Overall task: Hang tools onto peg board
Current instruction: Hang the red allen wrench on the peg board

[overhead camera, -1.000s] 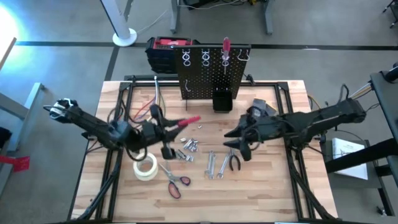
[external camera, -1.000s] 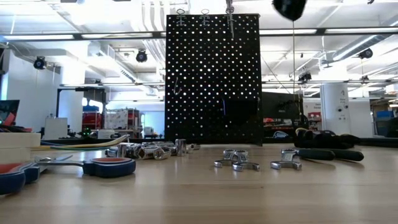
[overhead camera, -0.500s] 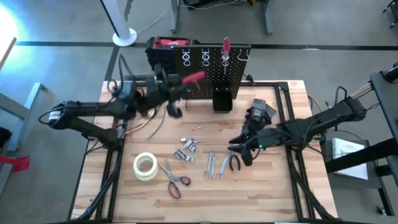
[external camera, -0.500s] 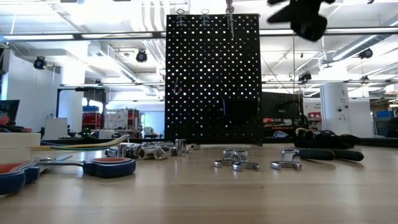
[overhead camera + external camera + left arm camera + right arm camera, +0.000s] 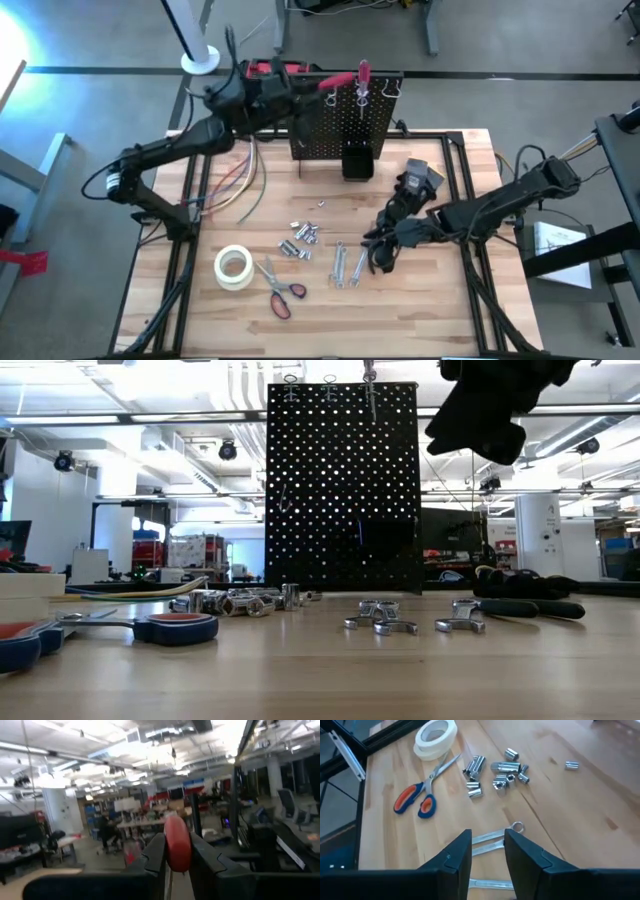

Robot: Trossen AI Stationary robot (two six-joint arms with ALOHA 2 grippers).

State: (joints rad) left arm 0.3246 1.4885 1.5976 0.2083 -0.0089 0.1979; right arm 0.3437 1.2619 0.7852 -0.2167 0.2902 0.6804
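The left gripper (image 5: pixel 300 88) is raised at the upper left corner of the peg board (image 5: pixel 345 115), about eleven o'clock from the middle of the table (image 5: pixel 440 320), and it pinches a red-handled screwdriver (image 5: pixel 330 82); in the left wrist view the two dark fingers (image 5: pixel 156 851) press against either side of the red handle (image 5: pixel 176 844), with the metal shank running down between them. The peg board stands upright at the table's twelve o'clock edge, with silver ring hooks (image 5: pixel 331 92) along its top, another red-handled screwdriver (image 5: pixel 363 75) already hanging there, and a small black bin (image 5: pixel 357 162) at its foot. The right gripper (image 5: pixel 380 255) hovers low at about three o'clock from the table's middle, its fingers (image 5: pixel 455 854) partly spread with nothing between them, directly above the silver wrenches (image 5: pixel 487 838) and the black-handled pliers (image 5: pixel 377 262). At nine o'clock from that gripper lie the small silver sockets (image 5: pixel 303 236); farther on toward seven o'clock are the red-handled scissors (image 5: pixel 284 291) and, beside them, a white tape roll (image 5: pixel 233 267). A black glove (image 5: pixel 418 176) lies near the right arm at its one o'clock. Behind the board at eleven o'clock sits a red-and-black toolbox (image 5: pixel 262 72), and loose cables (image 5: pixel 235 180) trail across the table's left side.
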